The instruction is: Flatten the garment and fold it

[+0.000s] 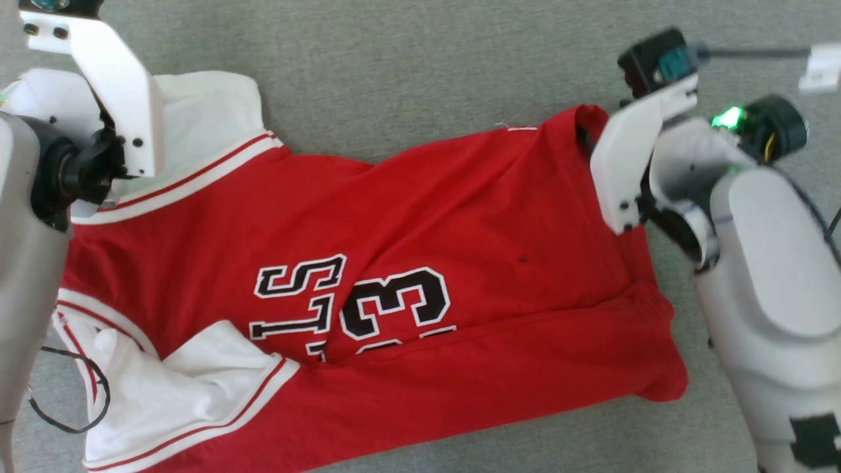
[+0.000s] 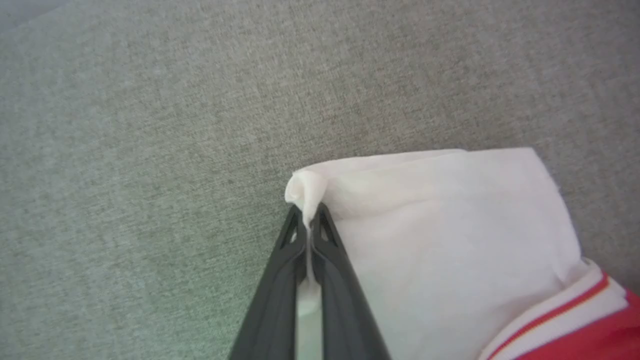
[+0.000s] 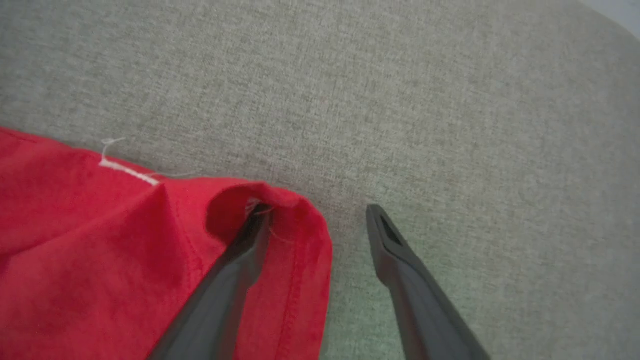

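The garment (image 1: 460,217), a red jersey with white sleeves and black-and-white chest lettering, lies rumpled across the grey surface, sleeves to the left and hem to the right. In the left wrist view my left gripper (image 2: 307,220) is shut on the far corner of a white sleeve (image 2: 450,225), with cloth pinched between the fingertips. My right gripper (image 3: 316,209) is open at the hem corner (image 3: 280,210): one finger (image 3: 235,270) is tucked into a fold of the red cloth and the other finger (image 3: 400,255) is beside it above the bare surface. Both wrist mounts hide the fingers in the head view.
A grey woven surface (image 1: 407,72) lies under and around the garment. A loop of black cable (image 1: 66,394) hangs at the lower left beside my left arm. A white block (image 1: 818,69) on a cable sits at the top right.
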Motion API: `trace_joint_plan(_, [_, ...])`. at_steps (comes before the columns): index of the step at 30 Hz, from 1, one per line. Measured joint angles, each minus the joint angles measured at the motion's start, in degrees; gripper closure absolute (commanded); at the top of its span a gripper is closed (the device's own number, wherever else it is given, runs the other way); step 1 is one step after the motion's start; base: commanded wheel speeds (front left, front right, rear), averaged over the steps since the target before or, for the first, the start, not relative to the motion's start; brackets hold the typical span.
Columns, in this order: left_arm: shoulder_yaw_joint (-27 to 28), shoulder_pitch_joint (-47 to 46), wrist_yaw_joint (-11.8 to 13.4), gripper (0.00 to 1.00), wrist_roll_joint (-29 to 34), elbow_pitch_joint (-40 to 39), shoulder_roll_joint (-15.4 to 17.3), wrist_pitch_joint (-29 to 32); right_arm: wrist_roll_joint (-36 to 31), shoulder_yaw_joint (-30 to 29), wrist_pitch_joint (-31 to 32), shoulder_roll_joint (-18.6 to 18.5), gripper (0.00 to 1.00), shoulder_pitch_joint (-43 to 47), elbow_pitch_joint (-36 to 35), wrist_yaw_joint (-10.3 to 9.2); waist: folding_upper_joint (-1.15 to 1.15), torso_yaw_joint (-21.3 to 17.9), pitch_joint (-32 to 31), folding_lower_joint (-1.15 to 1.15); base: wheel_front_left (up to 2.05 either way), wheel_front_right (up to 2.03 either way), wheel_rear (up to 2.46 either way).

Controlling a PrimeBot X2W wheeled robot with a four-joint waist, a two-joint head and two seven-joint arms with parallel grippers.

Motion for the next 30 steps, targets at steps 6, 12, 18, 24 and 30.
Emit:
trace_joint_plan(6, [0.1, 0.1, -0.7, 1.0, -0.7, 0.5, -1.1, -3.7, 1.4, 1.5, 5.4, -0.2, 1.0, -4.1, 3.4, 0.01, 0.0, 1.2, 0.1, 0.0, 0.0, 0.0, 0.0])
trace_joint_plan(12, [2.3, 4.5, -1.2, 1.0, -0.3, -0.4, -2.0, -18.8, 3.7, 0.8, 0.3, -0.1, 1.0, -1.4, 2.4, 0.0, 0.0, 1.7, -2.0, 0.01, 0.0, 0.0, 0.0])
trace_joint_plan(18, [7.8, 14.8, 0.3, 1.0, -1.1, -6.1, -3.5, -35.4, 7.9, -0.3, -10.4, 0.4, 1.0, 6.5, -1.3, 0.0, 0.0, 2.2, -6.0, 0.0, 0.0, 0.0, 0.0])
trace_joint_plan(24, [11.6, 30.0, 4.0, 1.0, -2.7, -15.1, -3.9, -41.7, 7.7, -3.3, -19.2, 1.0, 1.0, 14.7, -3.8, 0.0, 0.0, 2.9, -11.3, -0.01, 0.0, 0.0, 0.0])
trace_joint_plan(30, [13.9, 45.3, 7.8, 1.0, -5.1, -23.5, -3.0, -41.5, 7.6, -6.1, -22.1, 1.0, 1.0, 22.0, -6.0, 0.0, 0.0, 4.0, -16.5, -0.01, 0.0, 0.0, 0.0])
